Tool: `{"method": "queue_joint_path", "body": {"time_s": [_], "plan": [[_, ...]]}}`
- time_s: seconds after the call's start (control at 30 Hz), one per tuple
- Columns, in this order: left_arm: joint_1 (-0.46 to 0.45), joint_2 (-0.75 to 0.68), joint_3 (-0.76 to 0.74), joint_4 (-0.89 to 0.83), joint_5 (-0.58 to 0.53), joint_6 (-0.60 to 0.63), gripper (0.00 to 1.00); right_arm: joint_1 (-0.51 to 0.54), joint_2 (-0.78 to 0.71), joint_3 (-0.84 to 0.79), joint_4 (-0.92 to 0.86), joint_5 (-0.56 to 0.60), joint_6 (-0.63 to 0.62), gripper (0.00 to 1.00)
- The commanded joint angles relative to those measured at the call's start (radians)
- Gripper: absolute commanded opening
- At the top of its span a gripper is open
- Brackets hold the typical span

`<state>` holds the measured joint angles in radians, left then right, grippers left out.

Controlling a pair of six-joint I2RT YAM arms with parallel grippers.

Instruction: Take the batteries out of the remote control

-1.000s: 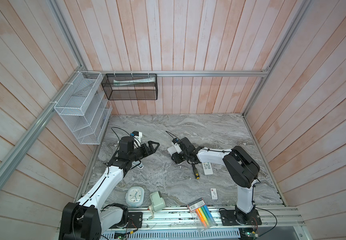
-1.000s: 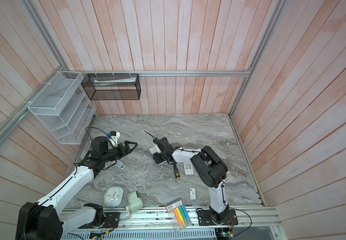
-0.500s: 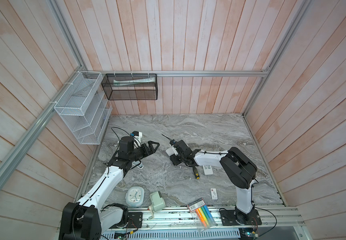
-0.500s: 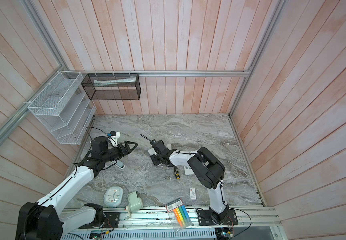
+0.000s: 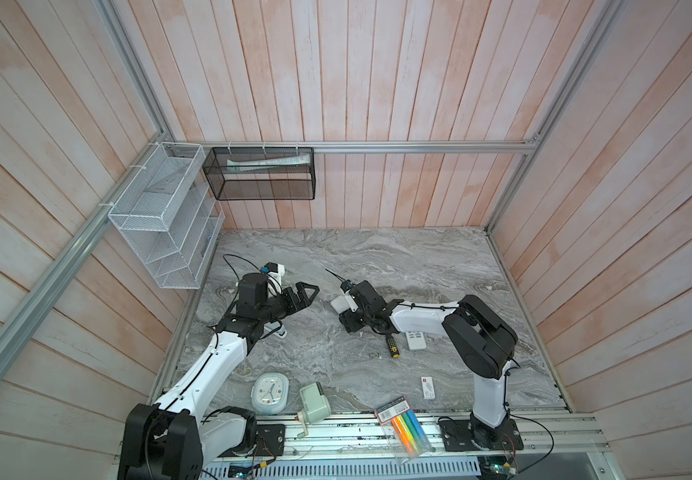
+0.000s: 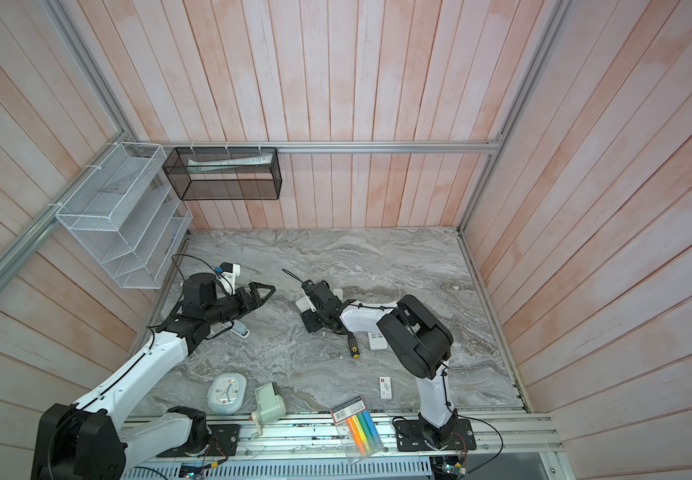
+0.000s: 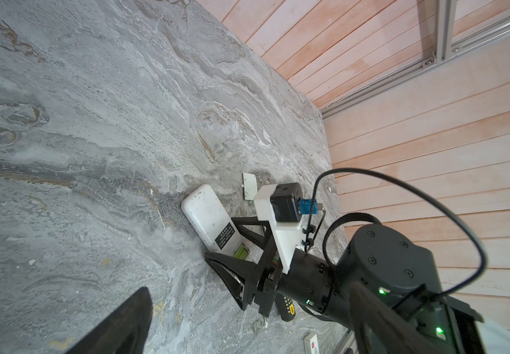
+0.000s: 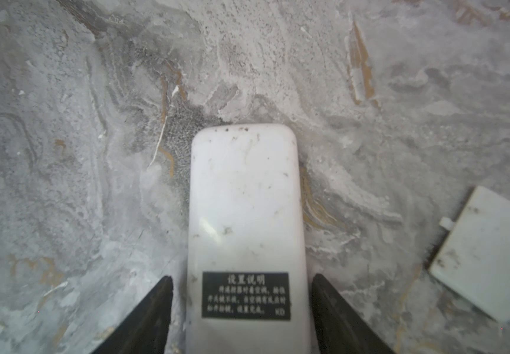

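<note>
The remote control (image 8: 244,214) is white and lies back up on the marble, with a black label near my right gripper (image 8: 241,277). That gripper is open and straddles the remote's near end, a thin gap on each side. Both top views show it low over the remote (image 5: 339,303) (image 6: 302,303). In the left wrist view, lime green batteries (image 7: 241,253) show in the open compartment between the right gripper's fingers (image 7: 229,269). The loose white battery cover (image 8: 489,260) lies beside the remote. My left gripper (image 5: 309,293) hangs open and empty to the left, apart from the remote.
A second white remote (image 5: 415,338) and a black-and-yellow screwdriver (image 5: 391,347) lie under the right forearm. Along the front edge are a clock (image 5: 270,392), a pale green device (image 5: 314,402), a small white card (image 5: 428,387) and a highlighter packet (image 5: 404,424). Wire baskets (image 5: 161,216) hang on the left wall.
My right gripper has shifted a little to the left over the remote and its arm has folded in. The left arm has not moved.
</note>
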<state>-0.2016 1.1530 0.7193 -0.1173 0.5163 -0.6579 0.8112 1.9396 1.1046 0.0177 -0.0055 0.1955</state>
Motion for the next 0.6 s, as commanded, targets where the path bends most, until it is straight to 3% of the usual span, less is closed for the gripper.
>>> {"method": "queue_joint_path", "body": {"time_s": [0.0, 0.57], "plan": [[0.004, -0.003, -0.004, -0.011, -0.007, 0.024, 1.00, -0.011, -0.049, -0.048, -0.073, -0.083, 0.033, 0.74], [0.004, -0.010, -0.017, 0.013, 0.008, 0.006, 1.00, 0.012, -0.111, -0.085, -0.067, -0.243, 0.110, 0.71]]}}
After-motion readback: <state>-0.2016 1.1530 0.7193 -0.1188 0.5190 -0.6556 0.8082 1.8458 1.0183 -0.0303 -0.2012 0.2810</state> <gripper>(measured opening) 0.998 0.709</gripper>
